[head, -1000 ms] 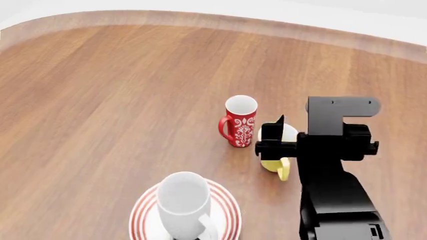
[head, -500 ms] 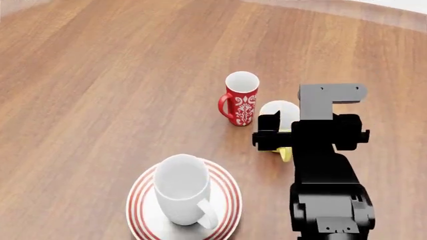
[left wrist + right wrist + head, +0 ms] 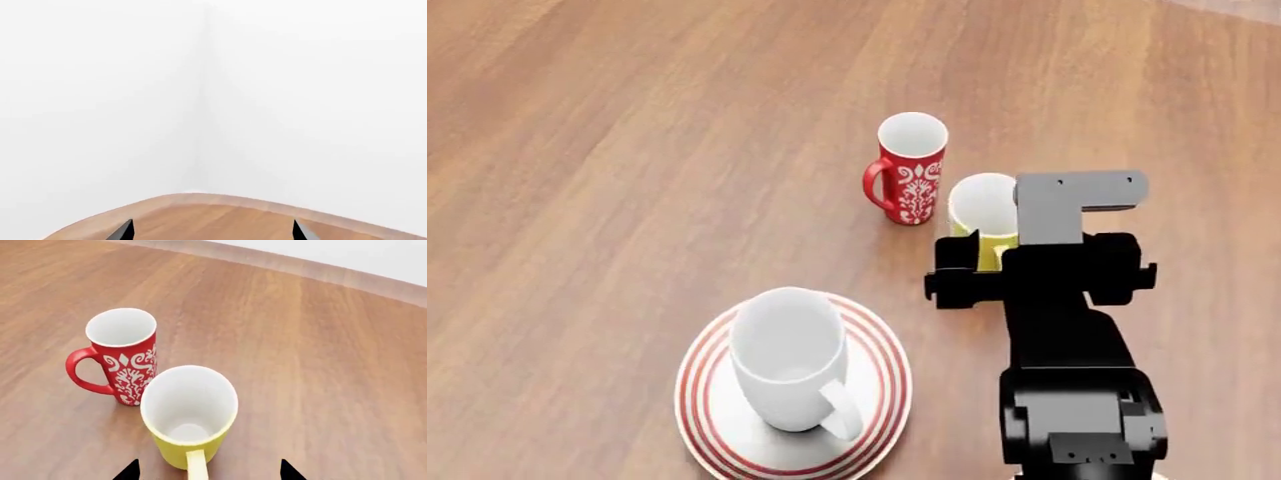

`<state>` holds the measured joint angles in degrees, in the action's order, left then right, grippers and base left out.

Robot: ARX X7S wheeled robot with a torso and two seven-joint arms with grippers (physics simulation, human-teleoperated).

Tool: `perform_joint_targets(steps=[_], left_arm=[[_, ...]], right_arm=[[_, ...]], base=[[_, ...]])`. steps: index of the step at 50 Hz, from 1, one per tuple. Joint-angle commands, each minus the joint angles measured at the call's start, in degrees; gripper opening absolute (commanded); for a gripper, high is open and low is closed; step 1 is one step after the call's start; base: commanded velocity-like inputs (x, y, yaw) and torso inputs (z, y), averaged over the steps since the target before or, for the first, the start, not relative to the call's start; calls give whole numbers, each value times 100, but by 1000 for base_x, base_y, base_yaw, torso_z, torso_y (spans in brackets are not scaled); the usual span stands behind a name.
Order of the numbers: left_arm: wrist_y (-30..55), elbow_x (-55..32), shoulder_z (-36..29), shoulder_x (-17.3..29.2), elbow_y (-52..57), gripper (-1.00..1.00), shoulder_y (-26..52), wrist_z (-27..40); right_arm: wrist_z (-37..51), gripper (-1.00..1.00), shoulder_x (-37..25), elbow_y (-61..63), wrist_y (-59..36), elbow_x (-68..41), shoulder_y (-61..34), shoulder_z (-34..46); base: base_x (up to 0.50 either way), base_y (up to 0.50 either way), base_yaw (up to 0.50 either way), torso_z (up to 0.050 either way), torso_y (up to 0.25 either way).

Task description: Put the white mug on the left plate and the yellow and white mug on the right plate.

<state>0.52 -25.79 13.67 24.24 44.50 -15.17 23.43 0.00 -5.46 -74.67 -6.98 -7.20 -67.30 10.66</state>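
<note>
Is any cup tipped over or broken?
No. The big plain white mug stands upright on the red-ringed white plate. The red floral mug and the small yellow, white-inside mug stand upright on the wooden table. Nothing looks spilled or cracked.

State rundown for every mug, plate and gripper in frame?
white mug: upright, empty, on the left plate.
left plate: flat on the table, holding the white mug.
yellow and white mug: upright, empty, on bare table, not gripped.
red mug: upright, empty, beside the yellow one.
right gripper: open, fingertips either side of the yellow handle.
left gripper: open, holding nothing.
</note>
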Motion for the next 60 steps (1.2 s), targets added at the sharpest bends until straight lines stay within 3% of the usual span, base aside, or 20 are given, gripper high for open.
perform_joint_targets(steps=[1, 14, 22, 38, 45, 60], left_arm=[[-92, 396, -128, -20, -12, 100, -26, 2], [-42, -108, 1, 13, 0, 100, -21, 16], [-27, -162, 28, 29, 4, 100, -24, 40], [-116, -143, -5, 75, 7, 100, -88, -50], [-368, 407, -125, 39, 27, 100, -158, -119], [-236, -17, -66, 84, -33, 100, -97, -76]], right_arm=[[-75, 100, 31, -26, 6, 196, 16, -160], [-69, 100, 58, -25, 66, 360, 3, -273], [-8, 100, 53, 3, 905, 415, 43, -276], [-92, 100, 70, -8, 914, 395, 82, -303], [-102, 100, 74, -11, 917, 398, 86, -323], [-123, 100, 49, 40, 970, 392, 33, -362]], base=[[0, 0, 0, 0, -250], [0, 0, 0, 0, -48], [0, 0, 0, 0, 0], [0, 0, 0, 0, -124], [0, 0, 0, 0, -71], [0, 0, 0, 0, -89]])
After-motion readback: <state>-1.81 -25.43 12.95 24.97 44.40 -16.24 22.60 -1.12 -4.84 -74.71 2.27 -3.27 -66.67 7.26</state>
